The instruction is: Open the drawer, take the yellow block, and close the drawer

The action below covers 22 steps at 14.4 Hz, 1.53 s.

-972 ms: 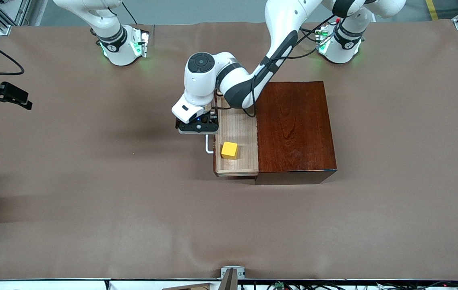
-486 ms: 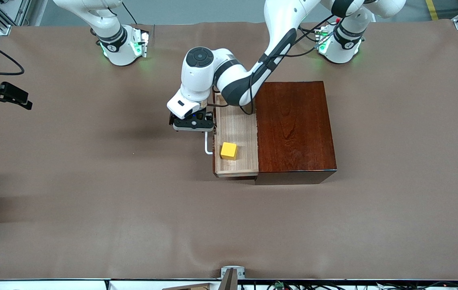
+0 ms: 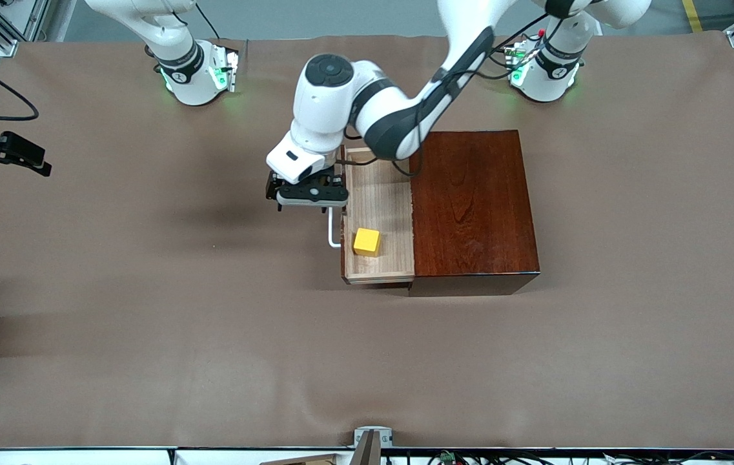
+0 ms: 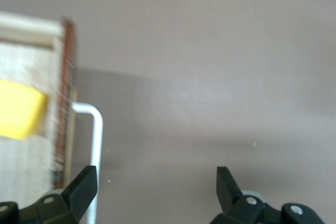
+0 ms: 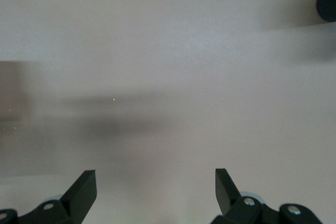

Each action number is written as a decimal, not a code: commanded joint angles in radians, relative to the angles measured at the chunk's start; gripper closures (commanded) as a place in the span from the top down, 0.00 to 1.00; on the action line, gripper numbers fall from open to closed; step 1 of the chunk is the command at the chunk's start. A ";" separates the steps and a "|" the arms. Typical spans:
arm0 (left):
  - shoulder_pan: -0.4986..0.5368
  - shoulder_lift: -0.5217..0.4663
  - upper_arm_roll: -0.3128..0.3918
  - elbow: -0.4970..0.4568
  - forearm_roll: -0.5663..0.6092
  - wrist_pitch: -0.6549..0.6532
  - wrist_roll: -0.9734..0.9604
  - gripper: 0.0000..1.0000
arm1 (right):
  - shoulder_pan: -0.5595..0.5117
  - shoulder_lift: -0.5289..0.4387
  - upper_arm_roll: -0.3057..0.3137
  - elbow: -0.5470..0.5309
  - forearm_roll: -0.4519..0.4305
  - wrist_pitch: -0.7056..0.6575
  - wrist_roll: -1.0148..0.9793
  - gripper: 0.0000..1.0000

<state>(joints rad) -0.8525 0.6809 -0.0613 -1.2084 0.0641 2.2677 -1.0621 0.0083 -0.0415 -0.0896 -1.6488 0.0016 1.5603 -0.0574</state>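
The drawer (image 3: 379, 194) of the dark reddish-brown box (image 3: 473, 206) stands pulled out toward the right arm's end of the table. The yellow block (image 3: 367, 241) lies inside it on the pale wood, at the end nearer to the front camera; it also shows in the left wrist view (image 4: 18, 108). The white handle (image 3: 333, 234) (image 4: 97, 129) sticks out from the drawer front. My left gripper (image 3: 307, 195) (image 4: 156, 182) is open and empty, up in the air over the handle and the cloth beside it. My right gripper (image 5: 155, 182) is open and empty over bare cloth.
Brown cloth (image 3: 212, 323) covers the whole table. A black device (image 3: 8, 152) juts in at the edge of the table at the right arm's end. The right arm waits.
My left gripper has risen and drawn a little away from the handle, toward the right arm's end. The drawer and the yellow block have stayed in place.
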 commanded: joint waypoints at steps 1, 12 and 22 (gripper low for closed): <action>0.105 -0.104 -0.006 -0.030 -0.014 -0.104 0.004 1.00 | -0.016 0.000 0.013 0.007 -0.006 0.001 0.004 1.00; 0.579 -0.406 -0.020 -0.249 -0.060 -0.404 0.542 1.00 | 0.373 0.104 0.028 0.053 0.169 0.052 1.021 1.00; 0.862 -0.630 -0.018 -0.316 -0.118 -0.649 0.913 1.00 | 0.703 0.348 0.027 0.104 0.166 0.427 2.128 1.00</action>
<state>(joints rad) 0.0077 0.0929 -0.0675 -1.4895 -0.0342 1.6373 -0.1587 0.6775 0.2503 -0.0488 -1.5813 0.1634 1.9599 1.9737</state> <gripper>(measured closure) 0.000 0.000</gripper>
